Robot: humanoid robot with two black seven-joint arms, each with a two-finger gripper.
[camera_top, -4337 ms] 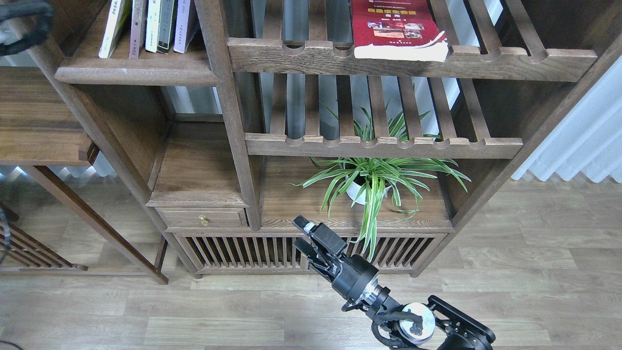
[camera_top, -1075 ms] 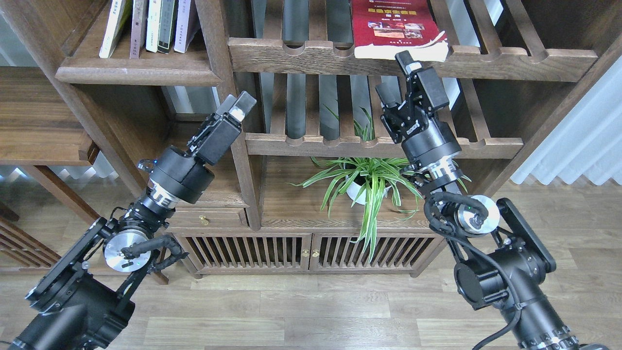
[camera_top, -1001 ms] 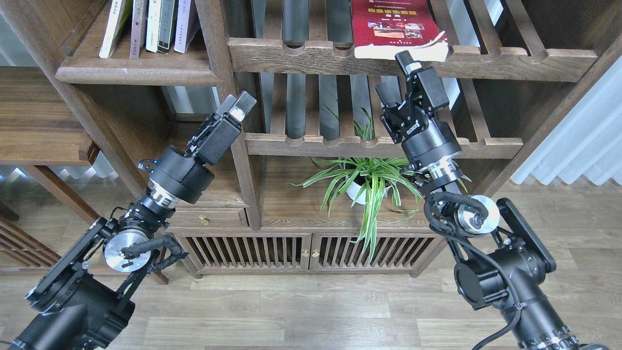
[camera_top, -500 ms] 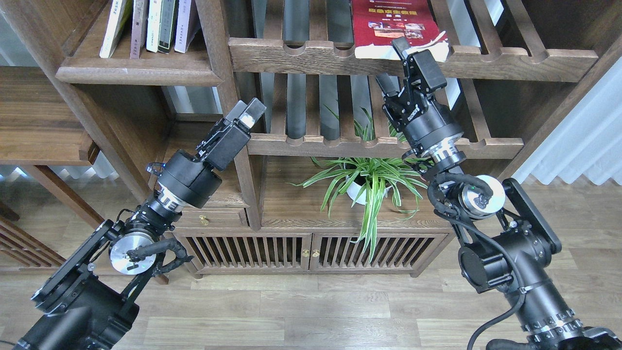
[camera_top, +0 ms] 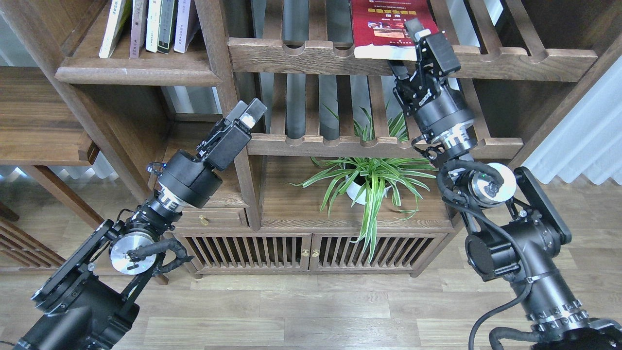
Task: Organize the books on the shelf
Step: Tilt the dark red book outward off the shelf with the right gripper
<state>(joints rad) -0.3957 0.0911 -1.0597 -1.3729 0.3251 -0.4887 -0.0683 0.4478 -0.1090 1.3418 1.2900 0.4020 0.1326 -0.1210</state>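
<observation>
A red book with small photos (camera_top: 384,22) lies flat on the upper slatted rack, its white page edge at the rack's front rail. My right gripper (camera_top: 409,48) is open at the book's front right corner. One fingertip (camera_top: 417,26) lies over the cover and the other finger sits below the rail. Upper left, the solid brown shelf (camera_top: 136,73) holds several upright books, among them a yellow-green one (camera_top: 112,24) and a maroon one (camera_top: 138,22). My left gripper (camera_top: 249,113) hovers by the bookcase post below that shelf, holding nothing; its fingers cannot be told apart.
A spider plant in a white pot (camera_top: 367,182) stands on the lower board under my right arm. A second slatted rack (camera_top: 340,141) runs between the arms. A small drawer (camera_top: 204,218) and slatted cabinet doors (camera_top: 311,253) are below. White curtain (camera_top: 583,131) at right.
My right gripper has risen and shifted right, from below the rack rail to the red book's front corner. The left arm has moved well down and sideways. Only the right arm came up from low.
</observation>
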